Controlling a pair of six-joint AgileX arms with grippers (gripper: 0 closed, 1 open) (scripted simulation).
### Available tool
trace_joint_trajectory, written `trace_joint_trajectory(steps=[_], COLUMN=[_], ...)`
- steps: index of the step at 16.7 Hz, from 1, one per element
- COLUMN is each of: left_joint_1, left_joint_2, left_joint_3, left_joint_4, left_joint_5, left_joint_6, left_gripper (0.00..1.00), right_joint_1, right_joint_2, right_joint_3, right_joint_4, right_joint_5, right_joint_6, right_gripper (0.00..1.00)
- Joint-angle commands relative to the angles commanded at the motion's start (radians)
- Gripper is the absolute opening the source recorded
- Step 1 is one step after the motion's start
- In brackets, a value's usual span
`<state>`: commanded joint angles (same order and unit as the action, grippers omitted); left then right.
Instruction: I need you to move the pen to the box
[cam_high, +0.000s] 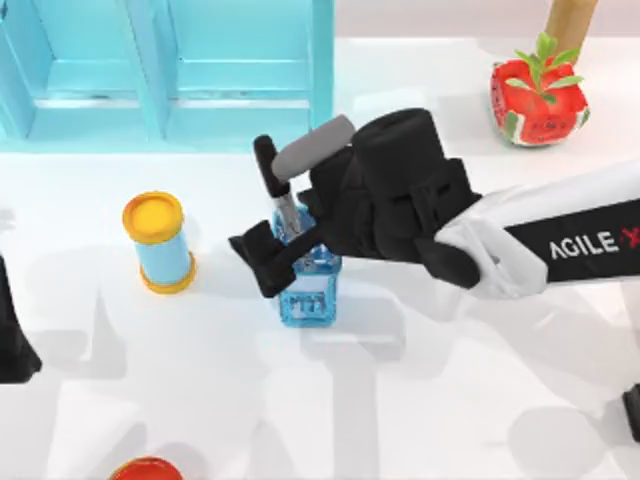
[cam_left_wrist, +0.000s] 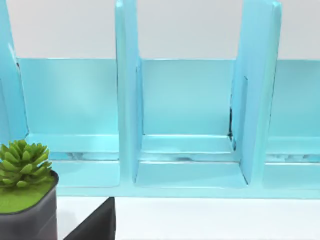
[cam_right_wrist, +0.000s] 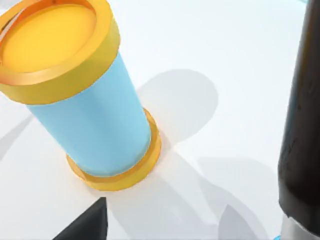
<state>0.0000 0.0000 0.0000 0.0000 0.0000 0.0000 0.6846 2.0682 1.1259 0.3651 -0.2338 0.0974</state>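
Right end effector (cam_high: 285, 240) sits over the middle of the bench (cam_high: 420, 400), reached in from the right side, fingers open at the pen (cam_high: 280, 190). Pen stands nearly upright in the blue clear holder (cam_high: 308, 290), black cap end up and leaning slightly toward the back. Right wrist view: the black cap (cam_right_wrist: 302, 115) runs down one edge, silver barrel just beginning below it.

Yellow-lidded blue cylinder (cam_high: 160, 243) stands upright to the left of the holder, apart from it; it is close up in the right wrist view (cam_right_wrist: 85, 95), yellow rings at top and base.

Light blue shelf unit with open compartments (cam_high: 170, 70) along the back left. Left wrist view faces those compartments (cam_left_wrist: 187, 125), with a small succulent in a dark pot (cam_left_wrist: 25, 190) in the foreground.

Left arm (cam_high: 15, 330) parked at the left edge; I cannot tell how its end effector stands.

Red-and-green patterned pot with a plant (cam_high: 538, 95) at the back right. Red round object (cam_high: 146, 468) at the front edge, left of centre.
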Motion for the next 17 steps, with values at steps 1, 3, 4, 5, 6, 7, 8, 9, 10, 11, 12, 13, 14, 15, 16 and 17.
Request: trace_joint_trajectory(steps=[1,3,4,5,6,7,8,9,10,11,12,13,14,15,16,17], left_joint_1=[0.000,0.000,0.000,0.000,0.000,0.000,0.000,0.000,0.000,0.000,0.000,0.000,0.000,0.000,0.000,0.000], left_joint_2=[0.000,0.000,0.000,0.000,0.000,0.000,0.000,0.000,0.000,0.000,0.000,0.000,0.000,0.000,0.000,0.000], left_joint_3=[0.000,0.000,0.000,0.000,0.000,0.000,0.000,0.000,0.000,0.000,0.000,0.000,0.000,0.000,0.000,0.000], left_joint_4=[0.000,0.000,0.000,0.000,0.000,0.000,0.000,0.000,0.000,0.000,0.000,0.000,0.000,0.000,0.000,0.000], left_joint_5=[0.000,0.000,0.000,0.000,0.000,0.000,0.000,0.000,0.000,0.000,0.000,0.000,0.000,0.000,0.000,0.000], left_joint_6=[0.000,0.000,0.000,0.000,0.000,0.000,0.000,0.000,0.000,0.000,0.000,0.000,0.000,0.000,0.000,0.000], left_gripper=[1.00,1.00,1.00,1.00,1.00,1.00,1.00,1.00,1.00,1.00,1.00,1.00,1.00,1.00,1.00,1.00], right_joint_1=[0.000,0.000,0.000,0.000,0.000,0.000,0.000,0.000,0.000,0.000,0.000,0.000,0.000,0.000,0.000,0.000], right_joint_2=[0.000,0.000,0.000,0.000,0.000,0.000,0.000,0.000,0.000,0.000,0.000,0.000,0.000,0.000,0.000,0.000], right_joint_3=[0.000,0.000,0.000,0.000,0.000,0.000,0.000,0.000,0.000,0.000,0.000,0.000,0.000,0.000,0.000,0.000], right_joint_4=[0.000,0.000,0.000,0.000,0.000,0.000,0.000,0.000,0.000,0.000,0.000,0.000,0.000,0.000,0.000,0.000], right_joint_5=[0.000,0.000,0.000,0.000,0.000,0.000,0.000,0.000,0.000,0.000,0.000,0.000,0.000,0.000,0.000,0.000], right_joint_6=[0.000,0.000,0.000,0.000,0.000,0.000,0.000,0.000,0.000,0.000,0.000,0.000,0.000,0.000,0.000,0.000], right_gripper=[1.00,0.92,0.85,0.77,0.70,0.62,0.55,0.47,0.40,0.32,0.25,0.17,0.10,0.02,0.00,0.00])
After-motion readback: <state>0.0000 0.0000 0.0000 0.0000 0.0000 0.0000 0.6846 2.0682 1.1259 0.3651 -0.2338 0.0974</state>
